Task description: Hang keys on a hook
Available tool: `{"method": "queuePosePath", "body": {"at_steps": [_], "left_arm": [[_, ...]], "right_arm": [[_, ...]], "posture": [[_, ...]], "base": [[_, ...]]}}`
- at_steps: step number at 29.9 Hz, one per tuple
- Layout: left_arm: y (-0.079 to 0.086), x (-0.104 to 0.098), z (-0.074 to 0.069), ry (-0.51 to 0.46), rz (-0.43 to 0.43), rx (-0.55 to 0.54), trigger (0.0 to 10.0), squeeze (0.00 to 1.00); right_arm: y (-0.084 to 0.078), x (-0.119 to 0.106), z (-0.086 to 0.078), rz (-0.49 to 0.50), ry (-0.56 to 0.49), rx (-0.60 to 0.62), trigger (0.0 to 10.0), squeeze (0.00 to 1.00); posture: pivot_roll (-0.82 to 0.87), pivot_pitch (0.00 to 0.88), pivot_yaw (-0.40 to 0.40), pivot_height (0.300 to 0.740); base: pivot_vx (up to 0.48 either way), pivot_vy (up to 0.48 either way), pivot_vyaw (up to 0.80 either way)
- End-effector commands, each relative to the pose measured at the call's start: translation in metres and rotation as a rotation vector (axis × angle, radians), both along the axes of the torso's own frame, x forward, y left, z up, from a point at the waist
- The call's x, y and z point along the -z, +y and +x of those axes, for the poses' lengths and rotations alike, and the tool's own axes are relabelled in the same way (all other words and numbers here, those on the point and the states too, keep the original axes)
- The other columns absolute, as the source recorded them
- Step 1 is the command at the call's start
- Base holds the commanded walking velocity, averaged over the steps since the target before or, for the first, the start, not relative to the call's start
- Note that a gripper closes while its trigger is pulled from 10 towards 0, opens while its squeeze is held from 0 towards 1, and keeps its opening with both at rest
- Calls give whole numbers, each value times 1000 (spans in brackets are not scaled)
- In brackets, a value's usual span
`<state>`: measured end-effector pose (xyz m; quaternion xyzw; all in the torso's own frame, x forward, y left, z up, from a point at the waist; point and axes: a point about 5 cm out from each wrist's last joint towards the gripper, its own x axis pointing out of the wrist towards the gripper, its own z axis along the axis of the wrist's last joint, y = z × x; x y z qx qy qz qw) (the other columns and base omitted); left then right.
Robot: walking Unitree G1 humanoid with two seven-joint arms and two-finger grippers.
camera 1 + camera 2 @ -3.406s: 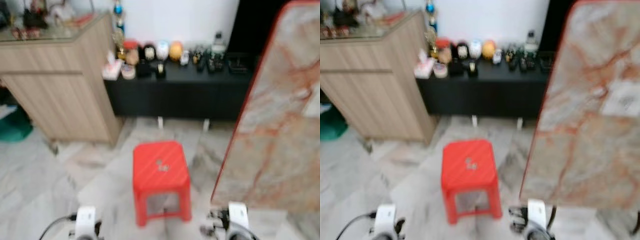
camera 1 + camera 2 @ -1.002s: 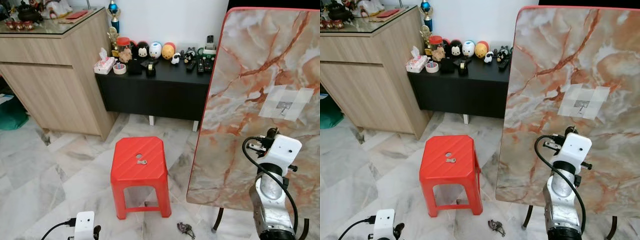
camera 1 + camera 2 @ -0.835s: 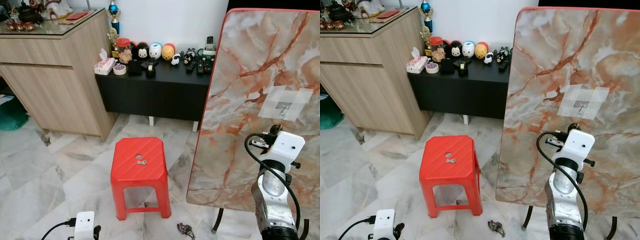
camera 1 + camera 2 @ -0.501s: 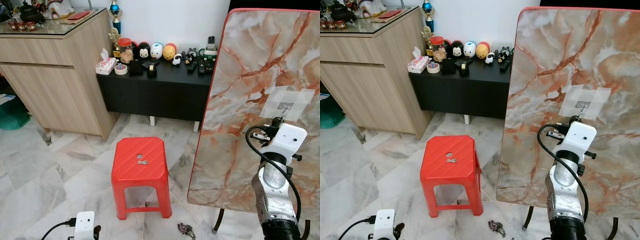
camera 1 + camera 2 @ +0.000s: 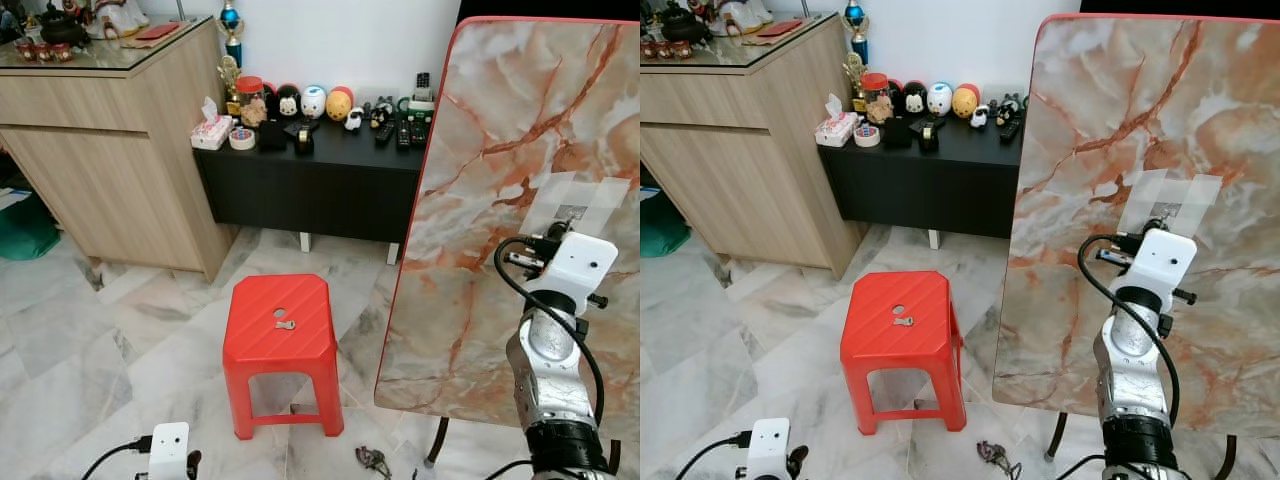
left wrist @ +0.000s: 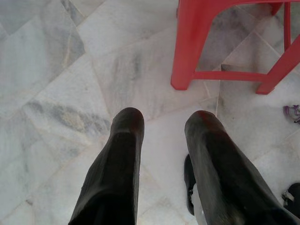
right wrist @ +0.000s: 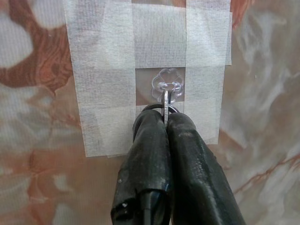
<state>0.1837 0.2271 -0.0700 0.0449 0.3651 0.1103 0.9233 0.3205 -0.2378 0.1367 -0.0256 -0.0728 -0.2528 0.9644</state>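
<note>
A clear plastic hook (image 7: 165,86) is taped with white strips (image 7: 103,70) onto the upright marble-patterned board (image 5: 500,150). My right gripper (image 7: 165,117) is raised to it and shut on a thin metal key, whose top edge touches the hook's lower end. In the left eye view the right wrist (image 5: 565,270) sits just below the hook (image 5: 572,212). A small key (image 5: 286,324) lies on the red stool (image 5: 280,345). A bunch of keys (image 5: 372,460) lies on the floor. My left gripper (image 6: 164,124) hangs open above the floor.
The marble board stands on thin dark legs (image 5: 435,445) to the right of the stool. A black low cabinet (image 5: 310,185) with figurines and remotes runs along the back wall, with a wooden sideboard (image 5: 110,150) to its left. The floor is marble tile (image 5: 100,340).
My right arm has risen along the board, bringing the gripper from below the tape patch up to the hook. The left arm has shifted a little, and the stool has not moved.
</note>
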Motion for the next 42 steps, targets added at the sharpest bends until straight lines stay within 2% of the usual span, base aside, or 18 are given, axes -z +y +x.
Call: {"method": "queuePosePath", "body": {"at_steps": [1, 23, 29, 42], "left_arm": [[4, 0, -2, 1, 17, -3, 10000, 0], [6, -2, -1, -5, 28, -3, 10000, 0], [7, -2, 0, -7, 34, -5, 10000, 0], [6, -2, -1, -6, 33, 0, 10000, 0]], "right_arm": [[-3, -3, 2, 3, -7, 10, 10000, 0], [-10, 1, 5, -5, 30, 35, 10000, 0], [-9, -4, 1, 2, -25, 21, 10000, 0], [-3, -6, 0, 3, -57, -2, 10000, 0]], "posture": [[-3, 0, 24, 740], [0, 0, 29, 740], [-2, 0, 29, 740], [-1, 0, 27, 740]], "base": [[0, 0, 0], [0, 0, 0], [0, 0, 0], [0, 0, 0]]}}
